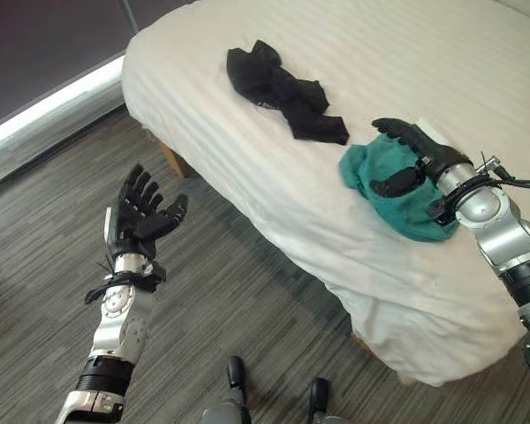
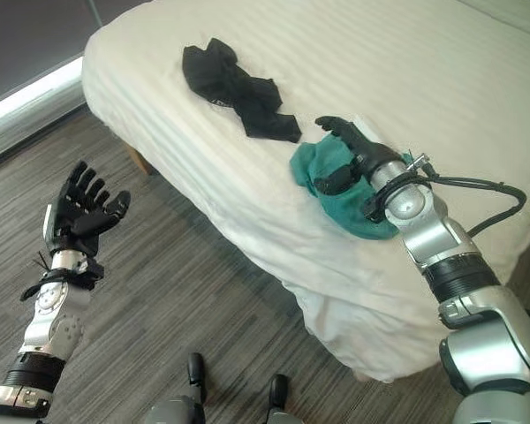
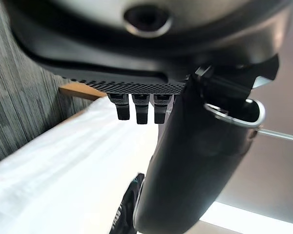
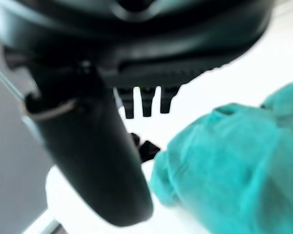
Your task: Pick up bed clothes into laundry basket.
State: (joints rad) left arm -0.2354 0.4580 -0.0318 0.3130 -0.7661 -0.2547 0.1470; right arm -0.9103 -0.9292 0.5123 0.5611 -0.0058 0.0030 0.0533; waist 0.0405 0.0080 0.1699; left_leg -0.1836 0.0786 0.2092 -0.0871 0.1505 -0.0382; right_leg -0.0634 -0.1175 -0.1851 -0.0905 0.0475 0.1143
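A: Clothes first, where are they?

B: Two pieces, both on the bed [image 1: 247,150]. A teal garment [image 1: 384,190] is bunched up near the bed's near-right edge. A black garment [image 1: 283,88] lies crumpled farther back and to the left of it, close by but apart from it.

A: Hands?

B: The right hand [image 1: 415,146] is over the teal garment, moving over its right side, with the fingers [image 1: 390,126] stretched out straight past the cloth's far edge and the thumb [image 1: 396,181] held in the air above the cloth. Fingers are extended, not curled, and nothing is clamped as far as I can see. In the right wrist view the teal cloth [image 4: 234,165] sits right beside the hand [image 4: 88,156], and the fingertips [image 4: 146,105] point over white sheet toward a dark bit of the black garment [image 4: 145,147].

A: Left?

B: The left hand [image 1: 140,216] is raised over the floor [image 1: 203,291], well to the left of the bed, with its fingers spread wide and upright and nothing in it. Its wrist view shows straight fingertips [image 3: 141,111] with the bed sheet [image 3: 63,165] beyond them.

A: The surroundings?

B: Grey striped floor, with a light strip [image 1: 53,106] along the wall at far left. One wooden bed leg [image 1: 172,162] shows under the left corner.
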